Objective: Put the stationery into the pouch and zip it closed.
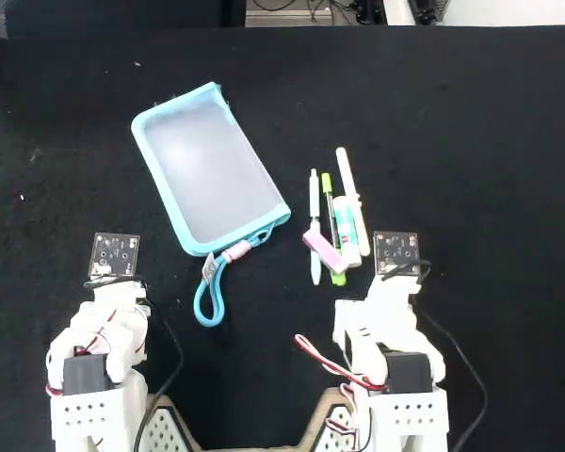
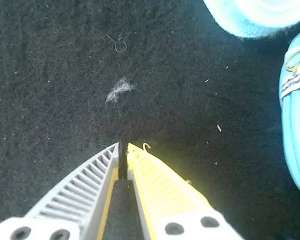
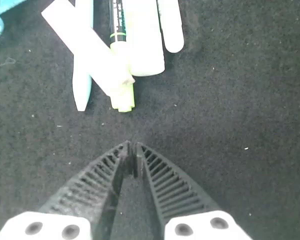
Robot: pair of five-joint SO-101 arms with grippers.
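Nothing packed: white and green pens lie beside the translucent blue-trimmed pouch; left claw, right claw clenched empty.

Translucent pouch with light-blue trim, flat and angled, ahead of the left claw and off to its inner side; blue wrist loop trailing nearer. Just ahead of the right claw, stationery bunched: pens, green highlighter and white tube side by side, pink eraser lying across them.
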